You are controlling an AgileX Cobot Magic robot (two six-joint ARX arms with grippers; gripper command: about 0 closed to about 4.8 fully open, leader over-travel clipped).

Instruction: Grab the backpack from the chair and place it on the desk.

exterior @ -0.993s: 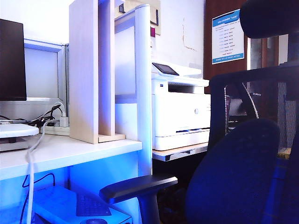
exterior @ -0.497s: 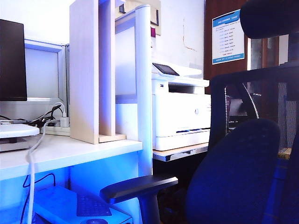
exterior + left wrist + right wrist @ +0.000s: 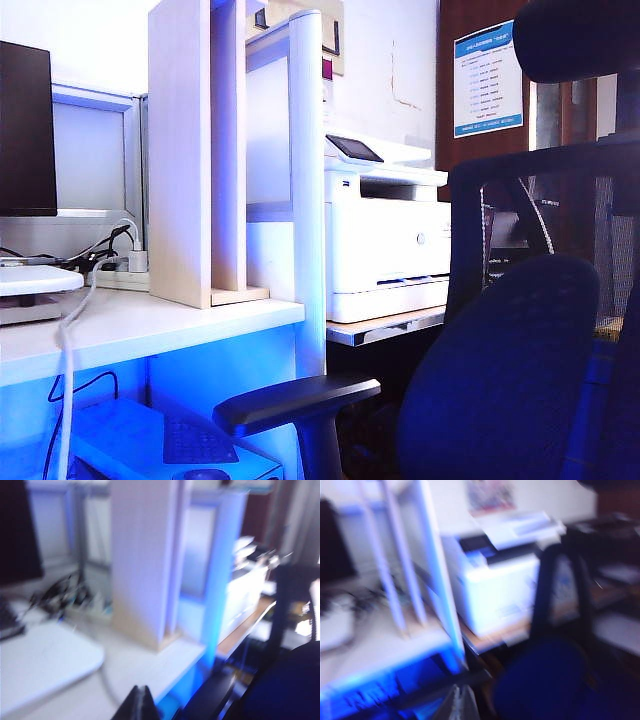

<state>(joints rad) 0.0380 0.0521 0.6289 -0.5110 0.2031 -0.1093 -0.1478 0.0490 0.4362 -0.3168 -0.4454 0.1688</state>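
1. Exterior view: the white desk (image 3: 150, 325) fills the lower left of the frame, with a pale wood partition panel (image 3: 180, 150) standing on it and a dark monitor (image 3: 25, 130) at the left edge.
2. A white printer (image 3: 385, 235) sits on a lower table (image 3: 385, 327) in the middle, and a blue poster (image 3: 488, 78) hangs at the upper right.
3. The chair (image 3: 520, 370) takes the right side; its grey armrest (image 3: 295, 400) is at the bottom centre. The backpack cannot be picked out with certainty here, and no gripper is in this view.
4. Left wrist view, blurred: the left gripper (image 3: 137, 705) shows at the bottom centre as a dark tip, its fingers pressed together and holding nothing, above the desk (image 3: 150, 665).
5. Right wrist view, very blurred: the right gripper (image 3: 457, 704) is at the bottom centre, also closed and empty, with the printer (image 3: 500, 587) and the chair (image 3: 545, 680) beyond it.
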